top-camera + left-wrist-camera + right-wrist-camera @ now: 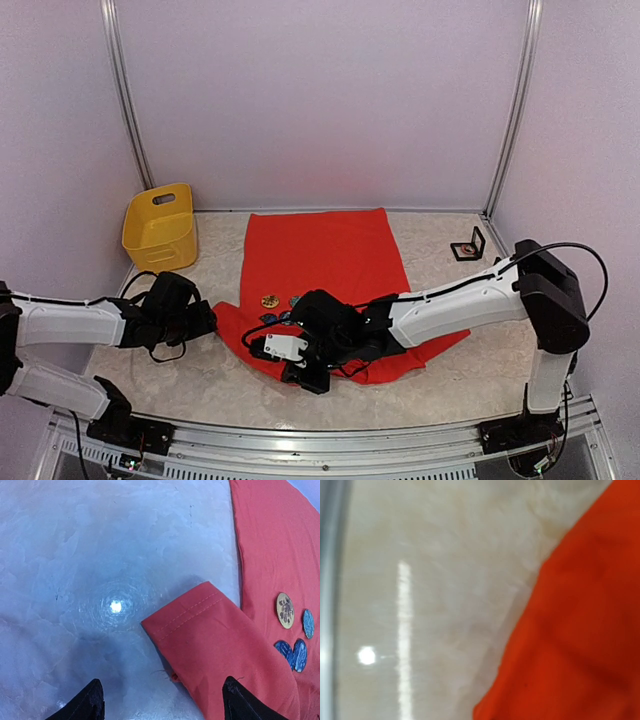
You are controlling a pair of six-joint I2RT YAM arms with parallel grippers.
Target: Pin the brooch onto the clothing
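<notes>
The red-orange T-shirt [320,255] lies flat on the table, its sleeve [210,635] pointing left. A round gold brooch [270,300] lies on the shirt, and it also shows in the left wrist view [285,610], next to a teal brooch [308,623] and a blue heart-shaped brooch [292,654]. My left gripper [162,702] is open and empty, low over the table at the sleeve's end; its right fingertip [235,700] is over the sleeve. My right gripper [303,374] hangs over the shirt's near edge. Its fingers do not show in the blurred right wrist view, which shows only shirt [580,645] and table.
A yellow basket [160,228] stands at the back left. A small black stand [467,245] sits right of the shirt. The metal rail of the table's front edge [327,600] is close to the right gripper. White walls enclose the table.
</notes>
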